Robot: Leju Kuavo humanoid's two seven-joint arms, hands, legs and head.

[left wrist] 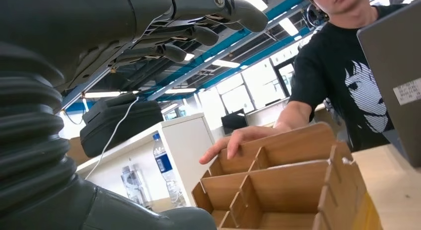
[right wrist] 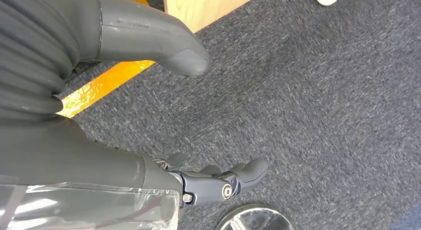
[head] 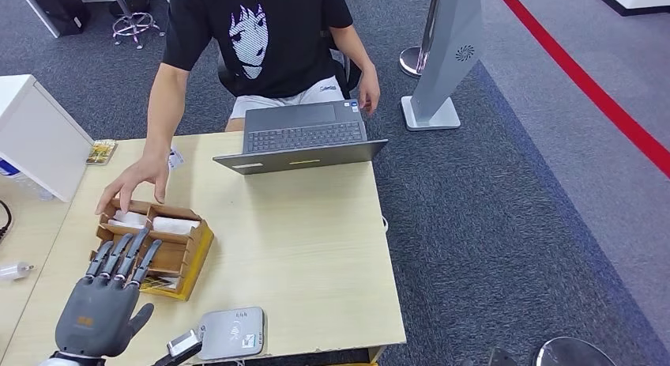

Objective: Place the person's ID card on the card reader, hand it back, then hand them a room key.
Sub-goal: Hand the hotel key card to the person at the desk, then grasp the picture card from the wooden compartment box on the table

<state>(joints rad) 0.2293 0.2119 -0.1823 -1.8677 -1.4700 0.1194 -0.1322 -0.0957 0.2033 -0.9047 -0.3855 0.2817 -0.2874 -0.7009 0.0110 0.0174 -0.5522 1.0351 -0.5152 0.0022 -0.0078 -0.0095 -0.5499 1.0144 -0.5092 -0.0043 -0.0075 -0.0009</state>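
Observation:
My left hand (head: 107, 291) hovers with straight, spread fingers (left wrist: 198, 21) over the near part of a wooden divided box (head: 186, 259), and it holds nothing. White cards (head: 175, 224) lie in the box's far compartments. A person seated across the table rests a hand (head: 134, 184) on the box's far edge (left wrist: 278, 140). A small white card (head: 175, 156) lies on the table beside that person's forearm. The grey card reader (head: 231, 333) sits at the near table edge, to the right of my left hand. My right hand (right wrist: 198, 183) hangs over the carpet beside the table, fingers apart and empty.
An open laptop (head: 304, 137) stands at the table's far edge. A white cabinet (head: 35, 137) with a water bottle (left wrist: 163, 163) is on the left. A small dark device with a white label (head: 183, 344) lies by the reader. A grey stand (head: 442, 58) is on the carpet.

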